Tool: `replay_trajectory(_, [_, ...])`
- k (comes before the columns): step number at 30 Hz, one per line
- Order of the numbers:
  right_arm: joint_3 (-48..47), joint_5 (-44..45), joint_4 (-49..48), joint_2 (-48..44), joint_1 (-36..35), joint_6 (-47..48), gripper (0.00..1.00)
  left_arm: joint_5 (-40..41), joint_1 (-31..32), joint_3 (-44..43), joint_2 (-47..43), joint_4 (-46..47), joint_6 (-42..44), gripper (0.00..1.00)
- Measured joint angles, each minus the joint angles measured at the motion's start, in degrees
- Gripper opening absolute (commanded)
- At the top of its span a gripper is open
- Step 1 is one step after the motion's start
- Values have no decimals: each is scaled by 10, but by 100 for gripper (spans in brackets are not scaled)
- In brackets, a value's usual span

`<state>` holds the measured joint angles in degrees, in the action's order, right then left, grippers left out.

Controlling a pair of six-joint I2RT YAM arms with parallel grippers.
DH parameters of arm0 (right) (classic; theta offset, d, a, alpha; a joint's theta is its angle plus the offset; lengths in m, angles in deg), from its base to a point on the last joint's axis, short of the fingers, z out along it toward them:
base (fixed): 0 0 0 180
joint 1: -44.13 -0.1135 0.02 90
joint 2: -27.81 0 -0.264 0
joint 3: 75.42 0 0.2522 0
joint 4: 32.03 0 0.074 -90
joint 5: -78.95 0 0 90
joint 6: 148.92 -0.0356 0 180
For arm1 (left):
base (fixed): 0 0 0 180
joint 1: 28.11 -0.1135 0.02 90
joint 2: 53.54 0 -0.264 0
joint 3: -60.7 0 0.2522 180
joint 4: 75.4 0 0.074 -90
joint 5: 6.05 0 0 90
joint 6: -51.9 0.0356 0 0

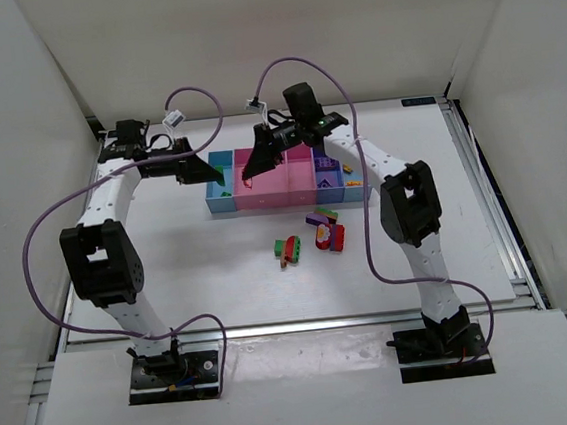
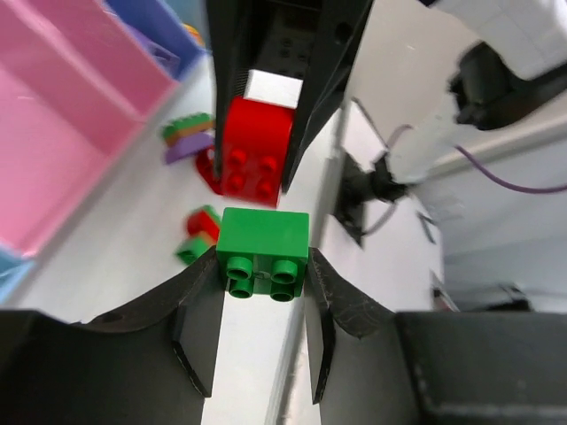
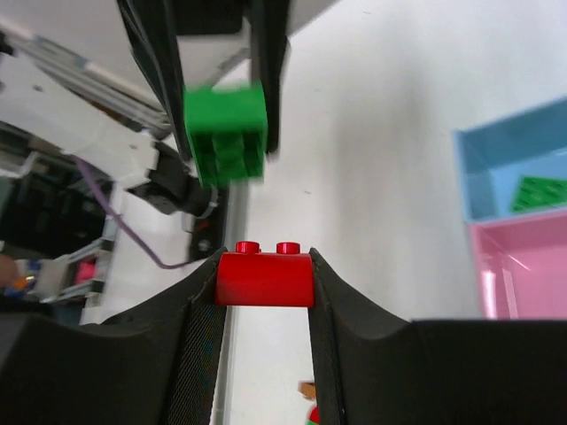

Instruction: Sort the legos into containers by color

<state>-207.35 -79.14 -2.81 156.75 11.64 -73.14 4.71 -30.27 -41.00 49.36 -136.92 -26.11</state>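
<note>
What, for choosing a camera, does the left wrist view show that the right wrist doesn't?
Only left wrist: a loose green, orange and purple stack on the table. Only right wrist: a green lego lying in the light blue bin. Both: the left gripper holding a green brick, the right gripper holding a red brick, a pink bin.

left arm (image 1: 111,199): outstretched | left fingers (image 2: 190,294): clamped | right arm (image 1: 363,155): outstretched | right fingers (image 3: 199,305): clamped
</note>
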Motion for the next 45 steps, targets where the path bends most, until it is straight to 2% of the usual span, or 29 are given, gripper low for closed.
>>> replay_trajectory(4, [0,78,61,-6,9,69,0,49,-26,-13,0,35,-17,10])
replay_trajectory(9, [0,282,115,-21,-9,138,0,162,-35,-14,-7,116,-73,10])
replay_trajectory(13, [-1,413,126,-24,-36,158,0,301,-12,-13,-31,159,-116,10])
replay_trajectory(18, [-10,497,132,-22,-52,159,0,442,38,8,-89,195,-155,10])
replay_trajectory(19, [-18,514,132,-19,-51,159,4,459,45,10,-99,197,-163,10])
replay_trajectory(23, [-43,547,130,-4,-49,160,16,503,64,11,-116,200,-199,10])
replay_trajectory(24, [-47,554,129,0,-47,162,29,513,63,12,-116,200,-210,10])
replay_trajectory(26, [-51,564,128,9,-46,162,36,529,62,14,-113,197,-232,10])
replay_trajectory(27, [-51,566,127,15,-45,162,49,535,61,14,-110,195,-243,10])
replay_trajectory(28, [-51,567,127,20,-43,162,53,540,61,14,-107,195,-251,10])
replay_trajectory(33, [-51,568,127,46,-40,165,68,567,63,14,-87,195,-267,10])
replay_trajectory(35, [-51,569,127,51,-39,166,72,574,67,14,-76,195,-268,10])
replay_trajectory(45, [-25,573,125,28,-33,179,77,617,93,12,7,190,-269,10])
